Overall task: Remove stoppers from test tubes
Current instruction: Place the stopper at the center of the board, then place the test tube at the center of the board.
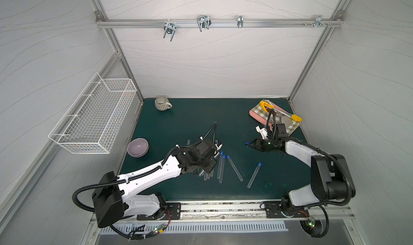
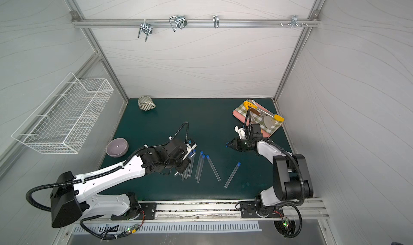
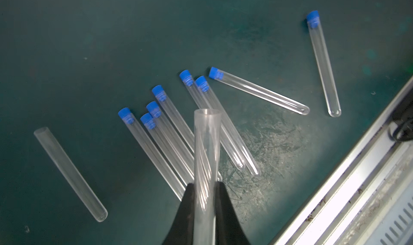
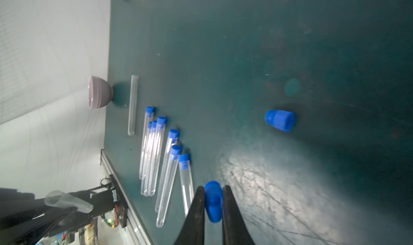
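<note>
Left claw (image 3: 204, 184) is clamped on a bare tube (image 3: 206, 143). The tube's long axis carries straight on from the claw, with the open mouth pointing away from the wrist, raised over the pile.

Right claw (image 4: 213, 188) is pinched on one blue stopper (image 4: 213, 207), well apart from the left. A loose stopper (image 4: 279, 120) lies on the green mat (image 1: 178, 125).

An open tube (image 3: 70, 174) lies flat and alone on the purple bowl's (image 1: 138, 147) side of the pile.

Eight capped tubes (image 3: 259, 91) lie flat mid-mat. In both top views their long axes run roughly front to back, blue ends toward the back wall, round bottoms toward the front rail. Six lie close and nearly parallel. A seventh tube (image 1: 234, 167) slants off, and the eighth tube (image 1: 254, 175) lies apart, leaning the opposite way.

White print (image 4: 114, 195) on the left arm is too blurred to read.
</note>
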### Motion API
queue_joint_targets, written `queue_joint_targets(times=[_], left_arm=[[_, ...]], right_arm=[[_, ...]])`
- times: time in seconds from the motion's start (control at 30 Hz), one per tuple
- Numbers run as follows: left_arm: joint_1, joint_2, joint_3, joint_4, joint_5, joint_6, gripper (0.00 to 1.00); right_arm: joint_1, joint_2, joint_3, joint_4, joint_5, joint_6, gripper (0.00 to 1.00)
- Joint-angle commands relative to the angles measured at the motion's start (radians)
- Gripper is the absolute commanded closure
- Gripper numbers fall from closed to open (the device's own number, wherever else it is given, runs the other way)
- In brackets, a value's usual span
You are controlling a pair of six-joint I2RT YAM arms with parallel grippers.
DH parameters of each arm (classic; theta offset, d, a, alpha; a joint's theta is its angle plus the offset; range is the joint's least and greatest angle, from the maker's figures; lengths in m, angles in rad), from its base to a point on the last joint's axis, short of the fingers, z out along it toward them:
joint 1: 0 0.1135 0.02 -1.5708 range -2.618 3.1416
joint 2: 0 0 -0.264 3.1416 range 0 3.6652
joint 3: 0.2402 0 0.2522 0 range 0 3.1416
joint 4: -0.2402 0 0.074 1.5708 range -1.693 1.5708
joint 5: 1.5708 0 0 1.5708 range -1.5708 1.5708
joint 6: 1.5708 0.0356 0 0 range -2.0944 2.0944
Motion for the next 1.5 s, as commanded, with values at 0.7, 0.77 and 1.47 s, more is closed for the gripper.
queue_joint_targets(times=[0.7, 0.77, 1.47], left_arm=[[0.124, 0.030, 0.041, -0.036, -0.059, -0.089, 1.00], [0.130, 0.034, 0.040, -0.035, -0.059, -0.093, 1.00], [0.259, 0.135, 0.020, 0.020, -0.025, -0.159, 1.00]], right_arm=[[-0.078, 0.198, 0.110, -0.054, 0.036, -0.014, 0.79], [-0.082, 0.210, 0.113, -0.054, 0.029, -0.011, 0.78], [0.028, 0.052, 0.105, -0.110, 0.177, -0.071, 0.46]])
